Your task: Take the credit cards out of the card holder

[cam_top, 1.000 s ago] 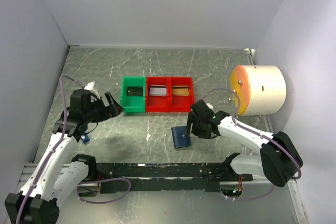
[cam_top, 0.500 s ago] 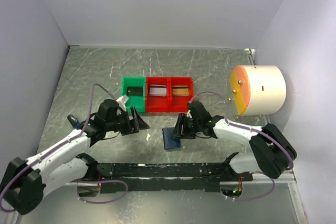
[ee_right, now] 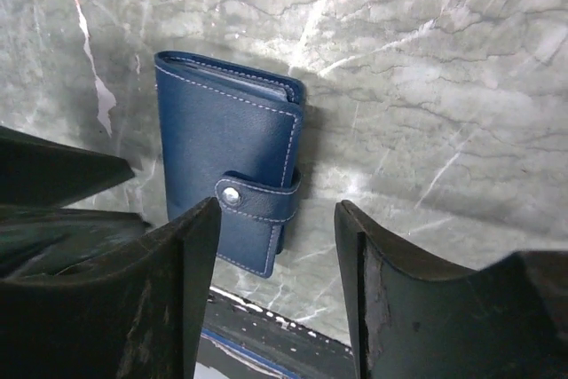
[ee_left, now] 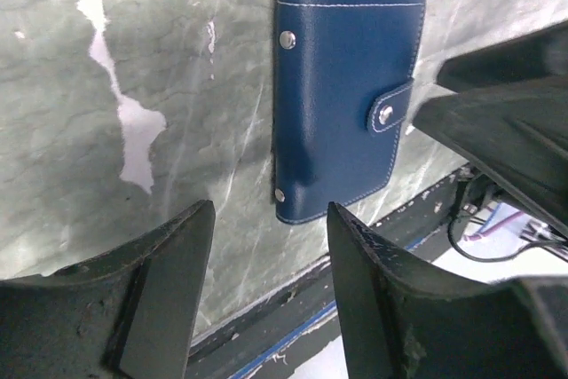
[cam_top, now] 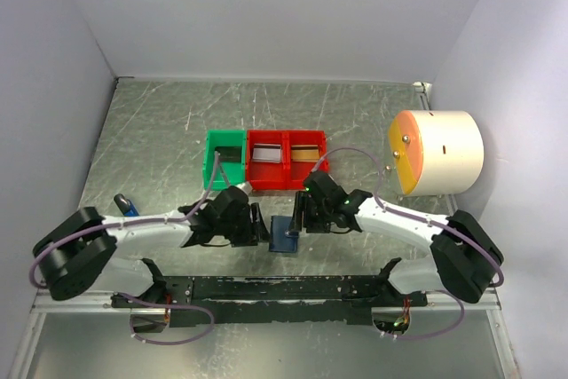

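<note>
The card holder [cam_top: 286, 235] is a navy wallet lying flat on the table, folded, with its snap tab fastened. It also shows in the left wrist view [ee_left: 342, 95] and the right wrist view [ee_right: 226, 153]. My left gripper [cam_top: 259, 225] is just left of it, open, with bare table between its jaws [ee_left: 271, 210]. My right gripper [cam_top: 298, 217] hangs over the holder's far right edge, open [ee_right: 277, 210], with the tab end just ahead of its fingers. Credit cards lie in the bins: silvery grey [cam_top: 266, 154], tan-brown [cam_top: 304, 153] and dark [cam_top: 229, 155].
A green bin [cam_top: 213, 172] and a red double bin [cam_top: 286, 179] stand just beyond the holder. A large cream cylinder with an orange face [cam_top: 437, 153] sits at the right. A small blue tag [cam_top: 124, 204] lies at the left. The black base rail [cam_top: 266, 288] runs along the near edge.
My left arm has swung right from the far left up to the holder, its jaws narrowing. My right gripper has moved left, and the holder has slid a little left with it.
</note>
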